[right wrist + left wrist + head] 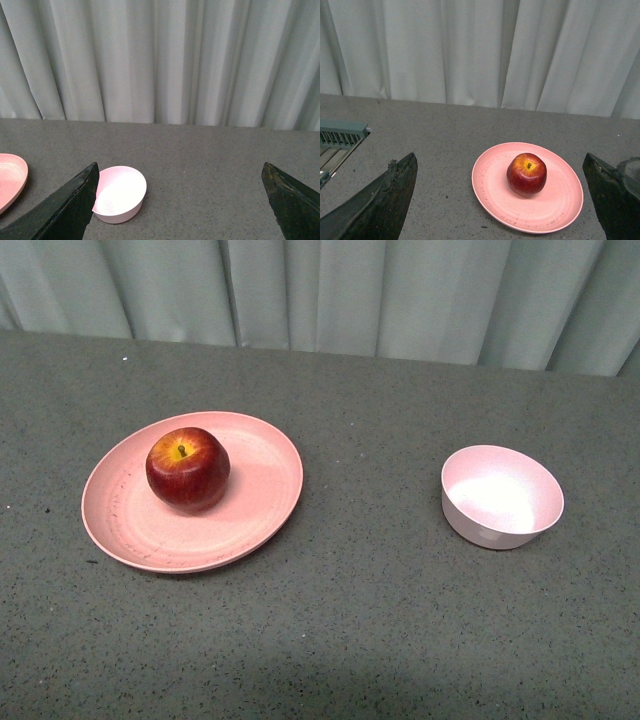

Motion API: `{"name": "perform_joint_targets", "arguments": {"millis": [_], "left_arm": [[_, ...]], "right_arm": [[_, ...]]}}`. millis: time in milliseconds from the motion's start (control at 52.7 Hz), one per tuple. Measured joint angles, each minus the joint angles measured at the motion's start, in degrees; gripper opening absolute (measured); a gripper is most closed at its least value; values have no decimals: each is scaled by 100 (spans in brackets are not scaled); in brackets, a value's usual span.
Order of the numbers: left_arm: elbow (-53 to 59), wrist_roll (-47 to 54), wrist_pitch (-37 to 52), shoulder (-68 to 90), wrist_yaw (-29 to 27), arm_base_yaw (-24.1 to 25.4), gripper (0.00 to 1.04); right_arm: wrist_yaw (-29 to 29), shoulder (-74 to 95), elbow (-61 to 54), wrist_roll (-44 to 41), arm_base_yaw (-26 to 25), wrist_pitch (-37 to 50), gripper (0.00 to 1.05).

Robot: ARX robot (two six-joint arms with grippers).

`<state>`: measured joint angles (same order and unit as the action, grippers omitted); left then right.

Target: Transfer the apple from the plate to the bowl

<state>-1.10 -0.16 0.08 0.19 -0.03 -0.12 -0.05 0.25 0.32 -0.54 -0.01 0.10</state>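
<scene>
The dark-red apple (187,469) sits upright on the wide salmon-pink plate (260,505) at the left of the grey table. The small pale pink bowl (501,496) stands empty at the right. Neither arm shows in the front view. In the left wrist view my left gripper (500,200) is open and empty, well back from the apple (526,174) on the plate (560,205). In the right wrist view my right gripper (180,200) is open and empty, with the bowl (120,193) beside one finger (60,212) and the plate's edge (11,177) at the frame's side.
A pale curtain (330,290) hangs behind the table's far edge. A grey-green slotted fixture (340,137) shows at the side of the left wrist view. Bare grey tabletop (370,490) lies between plate and bowl.
</scene>
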Motion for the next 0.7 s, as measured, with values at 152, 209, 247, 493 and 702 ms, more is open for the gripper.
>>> {"name": "perform_joint_targets", "arguments": {"millis": [152, 209, 247, 493, 702], "left_arm": [[0, 0, 0, 0, -2, 0, 98], [0, 0, 0, 0, -2, 0, 98], [0, 0, 0, 0, 0, 0, 98], [0, 0, 0, 0, 0, 0, 98], [0, 0, 0, 0, -2, 0, 98]], "right_arm": [[0, 0, 0, 0, 0, 0, 95], [0, 0, 0, 2, 0, 0, 95], [0, 0, 0, 0, 0, 0, 95], [0, 0, 0, 2, 0, 0, 95], [0, 0, 0, 2, 0, 0, 95]]}}
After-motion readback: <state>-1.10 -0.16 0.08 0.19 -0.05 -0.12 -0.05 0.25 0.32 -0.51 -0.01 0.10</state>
